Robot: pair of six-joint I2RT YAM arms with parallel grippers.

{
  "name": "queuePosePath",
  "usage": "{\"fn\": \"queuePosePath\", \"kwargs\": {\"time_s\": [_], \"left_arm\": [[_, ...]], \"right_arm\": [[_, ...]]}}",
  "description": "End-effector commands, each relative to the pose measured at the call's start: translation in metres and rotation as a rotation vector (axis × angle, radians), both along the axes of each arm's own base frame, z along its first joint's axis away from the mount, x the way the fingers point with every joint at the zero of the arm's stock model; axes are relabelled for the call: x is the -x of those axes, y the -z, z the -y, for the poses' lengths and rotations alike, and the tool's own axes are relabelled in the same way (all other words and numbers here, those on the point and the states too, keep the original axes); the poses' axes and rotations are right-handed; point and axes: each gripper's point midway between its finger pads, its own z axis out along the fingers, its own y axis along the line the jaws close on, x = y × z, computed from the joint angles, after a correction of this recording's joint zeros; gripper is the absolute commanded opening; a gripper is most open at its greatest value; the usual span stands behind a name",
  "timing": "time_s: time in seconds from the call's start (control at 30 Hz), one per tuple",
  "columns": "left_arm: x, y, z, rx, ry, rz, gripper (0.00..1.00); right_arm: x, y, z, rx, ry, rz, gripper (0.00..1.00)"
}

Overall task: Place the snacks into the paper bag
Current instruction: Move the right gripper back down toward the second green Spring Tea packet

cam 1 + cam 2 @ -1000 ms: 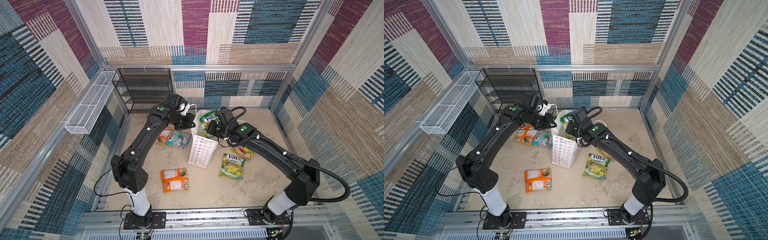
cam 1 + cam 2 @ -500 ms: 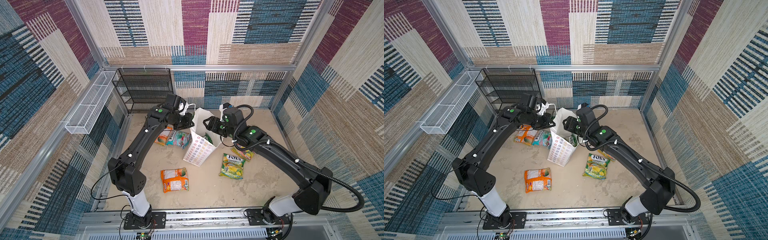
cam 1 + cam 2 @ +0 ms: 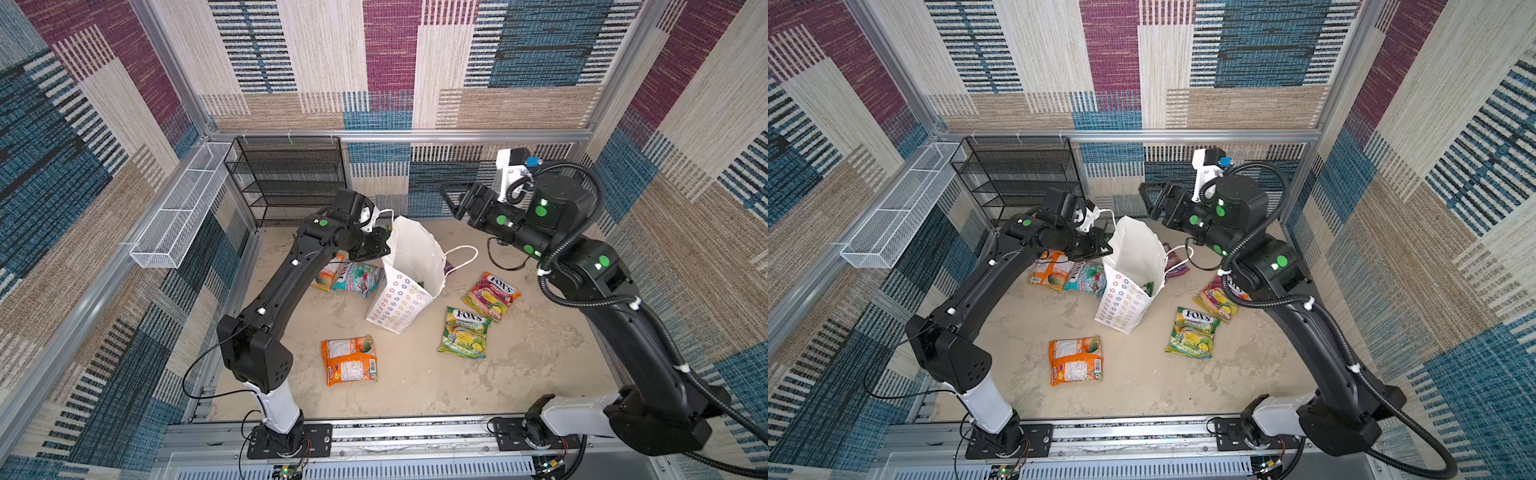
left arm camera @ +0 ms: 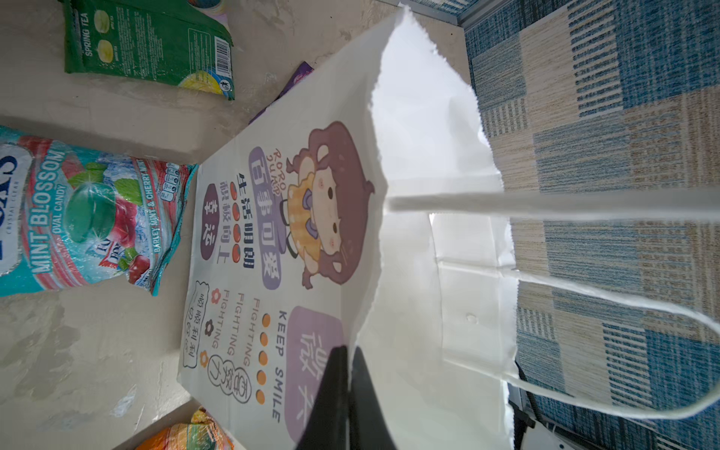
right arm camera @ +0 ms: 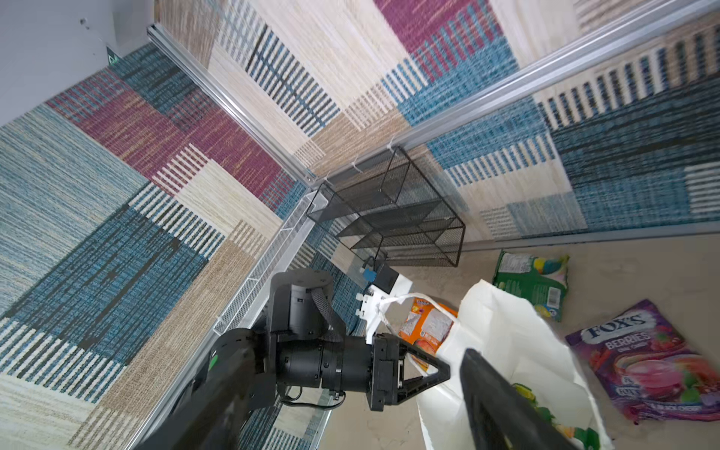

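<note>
- Nearest, snacks (image 3: 349, 360) lie scattered on the table (image 3: 415, 390) around the bag (image 3: 399, 299).
- Mid-table, the bag leans, mouth open; the left end effector (image 4: 348, 352) is clamped tight on its rim.
- Farther right, the right end effector (image 3: 449, 202) hangs above, jaws wide, empty.

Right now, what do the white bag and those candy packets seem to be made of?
White bag: matte paper, probably; its top edge is saw-toothed, the walls crease, and light glows through. Teal candy packet and orange one: glossy plastic film, it seems; they catch glare and wrinkle.
</note>
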Motion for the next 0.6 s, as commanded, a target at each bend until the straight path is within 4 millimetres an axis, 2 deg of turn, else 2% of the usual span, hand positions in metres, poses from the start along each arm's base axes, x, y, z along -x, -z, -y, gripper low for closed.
{"fn": "queuePosePath", "kwargs": {"time_s": [0.0, 0.03, 0.13, 0.2, 0.27, 0.43, 0.57], "left_arm": [[-0.003, -0.006, 0.002, 0.016, -0.008, 0.021, 0.00], [-0.003, -0.006, 0.001, 0.014, -0.008, 0.024, 0.00], [-0.004, -0.005, -0.002, -0.001, -0.022, 0.023, 0.00], [-0.005, -0.003, -0.006, -0.018, -0.039, 0.020, 0.00], [-0.005, -0.001, -0.008, -0.026, -0.049, 0.013, 0.00], [-0.004, 0.001, -0.006, -0.016, -0.048, -0.004, 0.00], [-0.004, 0.002, -0.005, -0.010, -0.045, -0.011, 0.00]], "right_arm": [[-0.003, 0.018, 0.034, 0.051, 0.130, -0.024, 0.85], [-0.003, 0.032, 0.047, 0.068, 0.173, -0.051, 0.86], [-0.005, 0.100, 0.078, 0.095, 0.247, -0.167, 0.87], [0.001, 0.146, 0.094, 0.096, 0.275, -0.246, 0.87], [0.012, 0.183, 0.109, 0.089, 0.323, -0.300, 0.88], [0.037, 0.246, 0.136, 0.061, 0.417, -0.383, 0.87], [0.048, 0.277, 0.142, 0.050, 0.435, -0.420, 0.87]]}}
